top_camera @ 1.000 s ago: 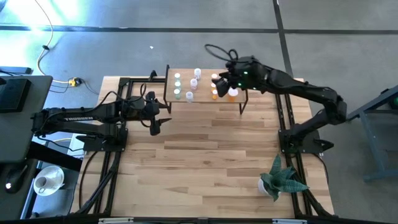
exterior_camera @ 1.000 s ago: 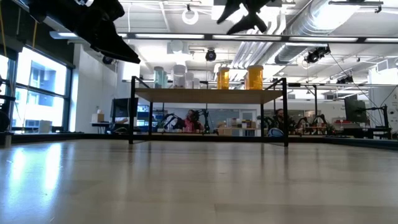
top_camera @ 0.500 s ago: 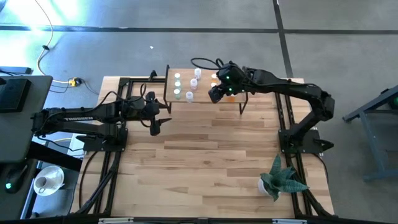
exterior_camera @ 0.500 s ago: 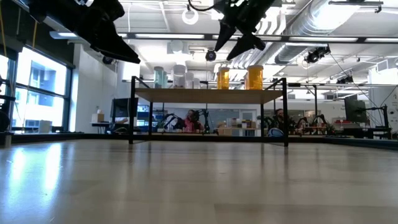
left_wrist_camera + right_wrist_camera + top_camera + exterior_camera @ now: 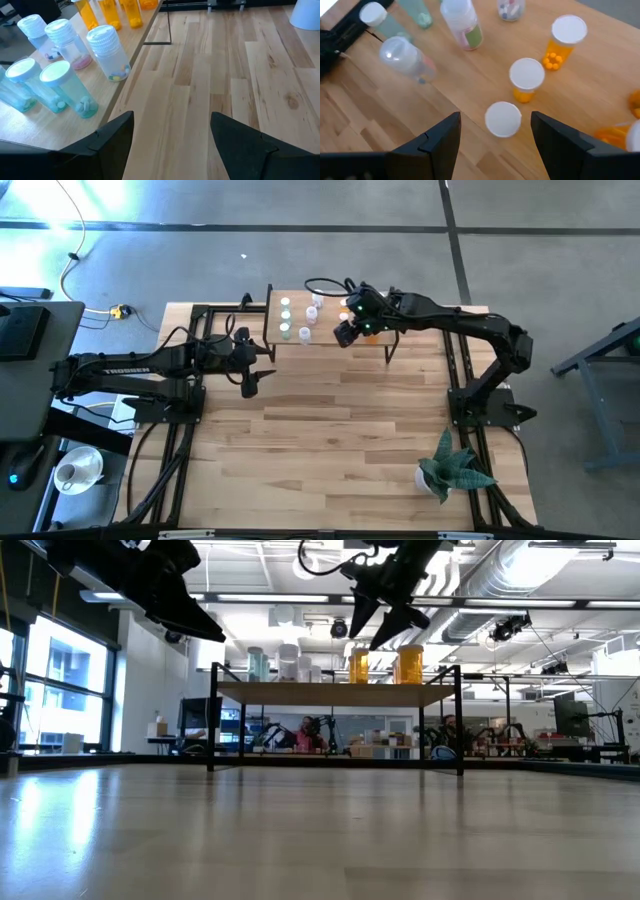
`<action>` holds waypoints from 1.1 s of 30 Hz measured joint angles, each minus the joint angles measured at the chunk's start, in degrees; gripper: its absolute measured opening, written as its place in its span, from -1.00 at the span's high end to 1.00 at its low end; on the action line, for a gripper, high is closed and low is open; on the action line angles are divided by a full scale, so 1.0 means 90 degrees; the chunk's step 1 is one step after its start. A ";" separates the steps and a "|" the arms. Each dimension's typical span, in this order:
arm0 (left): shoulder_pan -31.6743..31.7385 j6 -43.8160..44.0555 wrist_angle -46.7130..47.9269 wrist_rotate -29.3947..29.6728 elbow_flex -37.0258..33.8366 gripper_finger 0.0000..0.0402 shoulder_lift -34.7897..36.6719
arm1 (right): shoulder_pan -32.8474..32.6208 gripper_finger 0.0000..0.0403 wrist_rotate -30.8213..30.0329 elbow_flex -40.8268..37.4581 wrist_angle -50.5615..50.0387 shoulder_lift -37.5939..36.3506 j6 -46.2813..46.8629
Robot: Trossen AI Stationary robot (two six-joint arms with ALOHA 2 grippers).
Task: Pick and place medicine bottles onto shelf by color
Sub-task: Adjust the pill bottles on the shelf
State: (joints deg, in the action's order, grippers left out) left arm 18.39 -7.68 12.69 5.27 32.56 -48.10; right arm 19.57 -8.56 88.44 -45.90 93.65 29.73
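Observation:
The shelf (image 5: 327,340) stands at the table's far edge on thin black legs. On it stand pale green bottles (image 5: 69,88) at the left end, whitish bottles (image 5: 108,50) in the middle and orange bottles (image 5: 526,80) toward the right, all upright on their bases. My right gripper (image 5: 495,150) hovers open and empty just above the orange bottles; it also shows in the high view (image 5: 344,334) and the low view (image 5: 383,618). My left gripper (image 5: 172,137) is open and empty above the tabletop, off the shelf's left near corner (image 5: 250,384).
A potted plant (image 5: 450,468) stands near the table's right front corner. A white cup (image 5: 76,472) sits off the table at the left. Black frame rails (image 5: 182,450) run along both sides. Bare tabletop (image 5: 330,440) lies between the arms.
My right gripper has come down toward the shelf top and turned a little, staying open and empty. The bottles have kept their places.

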 joint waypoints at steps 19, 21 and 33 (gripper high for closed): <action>0.0000 0.0000 0.0010 0.0003 0.0002 -0.27 0.0000 | 0.0031 -0.15 0.0236 -0.0027 -0.0048 0.0211 0.0144; 0.0000 0.0000 0.0027 0.0003 0.0002 -0.27 0.0000 | 0.0031 -0.15 0.0238 -0.0027 -0.0063 0.0212 0.0144; 0.0001 0.0002 0.0046 0.0001 0.0002 -0.27 0.0000 | 0.0031 -0.15 0.0443 -0.0027 -0.0015 0.0214 0.0017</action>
State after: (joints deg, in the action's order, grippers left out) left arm 18.40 -7.66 13.10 5.28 32.58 -48.10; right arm 19.86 -4.57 88.20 -46.04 95.57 29.88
